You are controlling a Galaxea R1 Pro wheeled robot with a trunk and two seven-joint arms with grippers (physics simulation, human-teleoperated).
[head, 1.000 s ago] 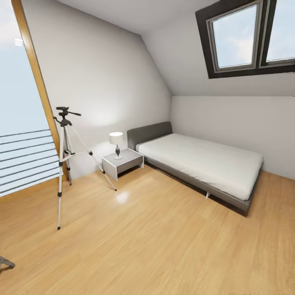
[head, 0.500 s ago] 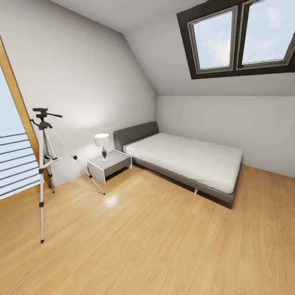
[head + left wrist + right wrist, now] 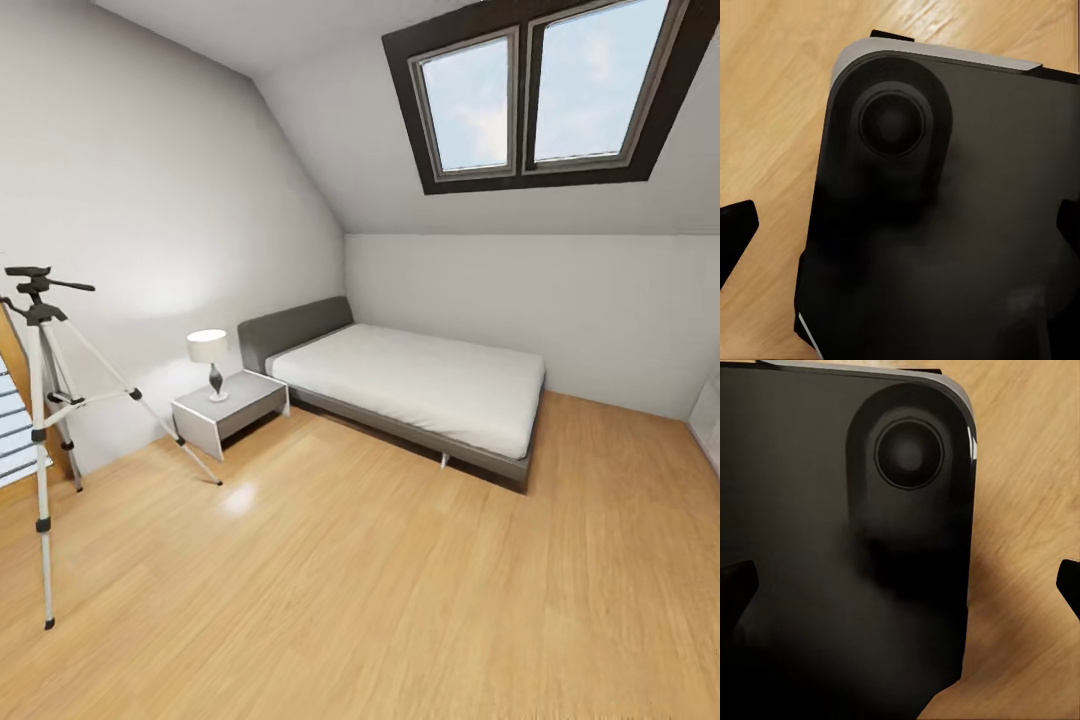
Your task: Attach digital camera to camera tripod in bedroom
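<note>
Clearly the camera tripod (image 3: pixel 42 440) stands upright at the far left by the wall, left arm's side, no digital camera visible, both grippers' jaws spread wide over the base.

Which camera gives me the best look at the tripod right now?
The head view. The camera tripod stands at the room's left edge on the wood floor, head and legs visible, left of the nightstand. Both wrist views look down on a black part of the robot over floor, no help for the tripod.
</note>
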